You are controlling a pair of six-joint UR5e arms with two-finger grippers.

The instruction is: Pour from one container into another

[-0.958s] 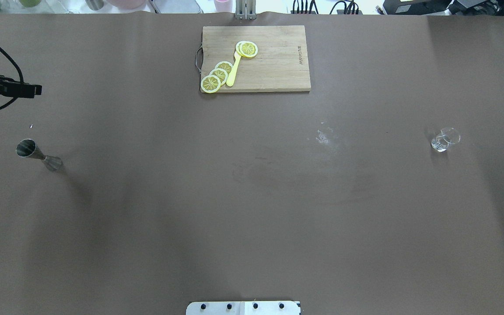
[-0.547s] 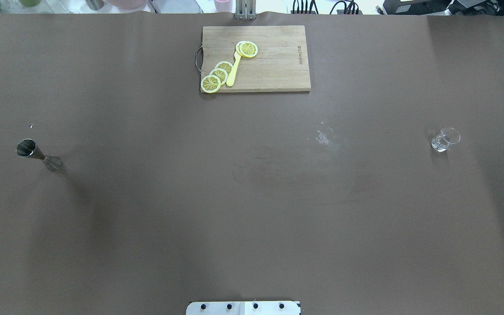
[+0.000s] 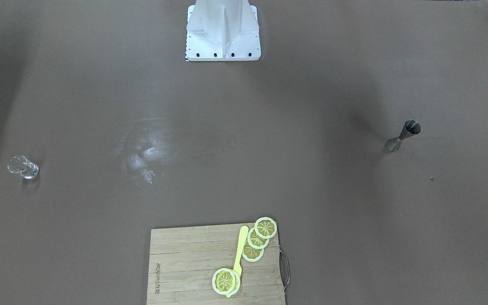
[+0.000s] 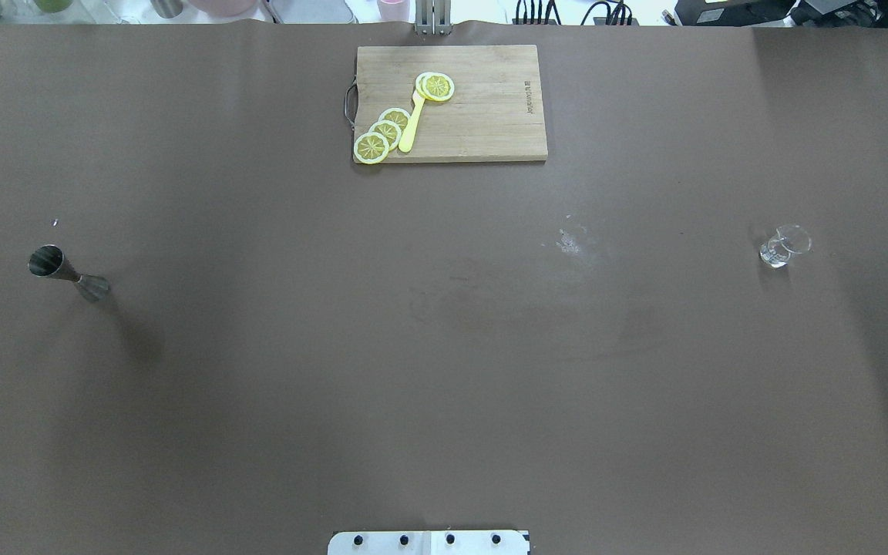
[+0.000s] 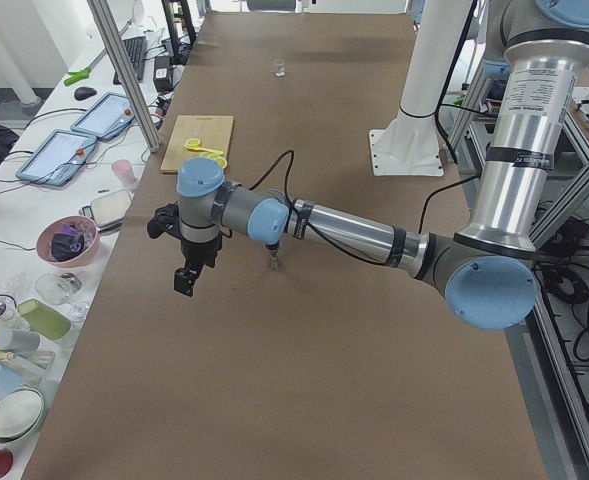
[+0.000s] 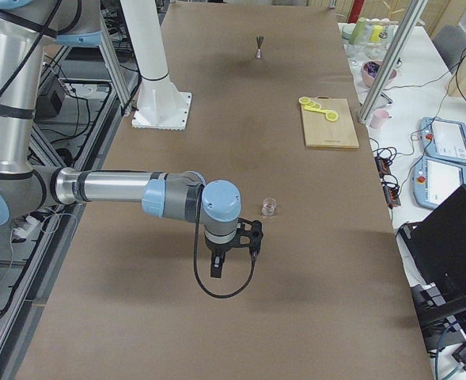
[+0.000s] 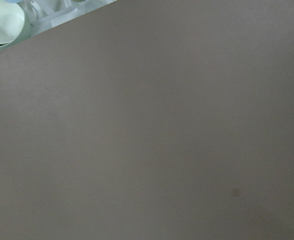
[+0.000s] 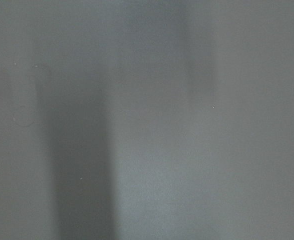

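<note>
The steel jigger (image 4: 66, 274) stands upright on the table's left side, also seen as the jigger (image 3: 403, 135) and the jigger (image 5: 273, 262). Far off on the right side stands the small clear glass cup (image 4: 782, 247), the same cup (image 3: 23, 167) and cup (image 6: 269, 207). My left gripper (image 5: 184, 285) hangs over the table's outer left part, apart from the jigger. My right gripper (image 6: 215, 269) hangs near the cup, apart from it. Both grippers show only in the side views, so I cannot tell whether they are open or shut. The wrist views show brown table, and the left one also some dishes beyond its edge.
A wooden cutting board (image 4: 482, 116) at the table's far middle carries lemon slices (image 4: 382, 132) and a yellow knife (image 4: 411, 127). A whitish smear (image 4: 571, 240) marks the table right of centre. The white robot base (image 3: 223, 29) stands at the near edge. Bowls (image 5: 64, 240) sit beyond the far edge, at the left.
My left gripper, at the overhead view's left edge a second ago, has drawn back leftward and left that view. The jigger and the cup have not moved.
</note>
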